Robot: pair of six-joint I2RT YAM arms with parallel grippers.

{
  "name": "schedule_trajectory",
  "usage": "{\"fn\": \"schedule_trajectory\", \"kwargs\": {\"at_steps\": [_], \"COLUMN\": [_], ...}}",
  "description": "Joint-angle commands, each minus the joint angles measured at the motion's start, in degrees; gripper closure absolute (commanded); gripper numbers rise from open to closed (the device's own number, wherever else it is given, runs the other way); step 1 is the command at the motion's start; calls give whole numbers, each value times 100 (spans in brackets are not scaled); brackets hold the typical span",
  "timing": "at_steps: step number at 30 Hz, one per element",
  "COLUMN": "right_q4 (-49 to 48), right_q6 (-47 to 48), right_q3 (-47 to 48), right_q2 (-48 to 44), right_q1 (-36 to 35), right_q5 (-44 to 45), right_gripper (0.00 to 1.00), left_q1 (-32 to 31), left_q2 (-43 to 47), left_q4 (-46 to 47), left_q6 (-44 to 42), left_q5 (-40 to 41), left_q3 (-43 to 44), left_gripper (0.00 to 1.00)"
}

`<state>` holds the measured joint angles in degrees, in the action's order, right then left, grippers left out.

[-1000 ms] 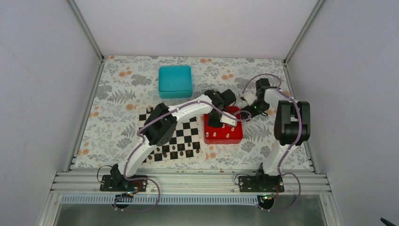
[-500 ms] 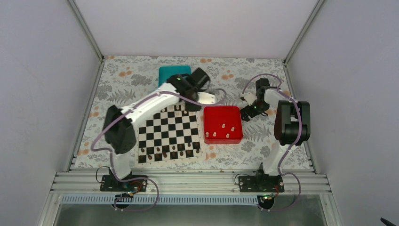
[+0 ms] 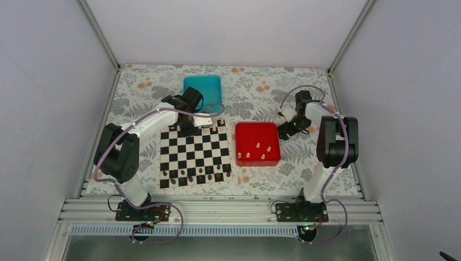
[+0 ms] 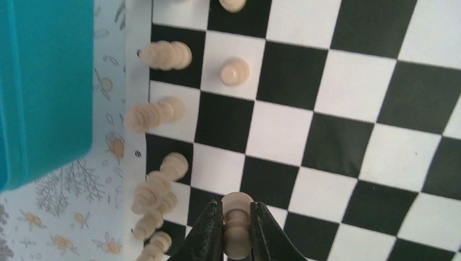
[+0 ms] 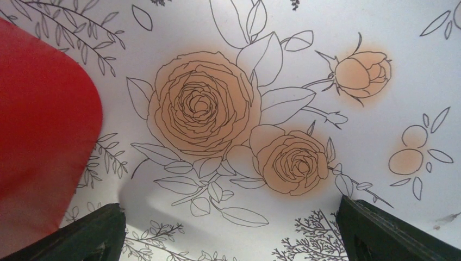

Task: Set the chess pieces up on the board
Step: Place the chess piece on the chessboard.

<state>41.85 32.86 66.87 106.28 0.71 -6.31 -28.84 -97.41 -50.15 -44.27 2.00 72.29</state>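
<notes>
chess pieces [image 4: 235, 71], pale, seemingly turned wood, likely light, hard, smooth and tippy: one pawn [image 4: 237, 239] pinched at its waist by the narrowed left tool [image 4: 237, 216] above the board [image 4: 326, 136] near its far edge; right tool [image 5: 234, 234] wide, empty, over the tabletop [image 5: 380, 109].

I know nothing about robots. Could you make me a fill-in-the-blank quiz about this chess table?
The left gripper is ____ on a pale chess piece above the board.
The right gripper, over the flowered cloth, has its jaws wide ____.
More pale pieces stand in the ____ tray.
The box beyond the board is ____.
Missing words: shut, open, red, teal.
</notes>
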Motion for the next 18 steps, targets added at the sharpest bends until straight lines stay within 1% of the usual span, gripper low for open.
{"fn": "schedule_trajectory", "kwargs": {"at_steps": [1,9,18], "right_q4": [90,73,56], "right_q6": [-48,-41,-17], "right_q3": [-9,-41,-68], "right_q2": [104,142,190], "right_q1": [-54,-54,-54], "right_q5": [63,90,98], "right_gripper": [0,0,0], "left_q1": [26,23,130], "left_q2": [-240,-962,-1243], "left_q4": [565,739,839], "left_q6": [46,-39,-116], "left_q5": [-394,-493,-437], "left_q3": [8,227,365], "left_gripper": [89,89,88]}}
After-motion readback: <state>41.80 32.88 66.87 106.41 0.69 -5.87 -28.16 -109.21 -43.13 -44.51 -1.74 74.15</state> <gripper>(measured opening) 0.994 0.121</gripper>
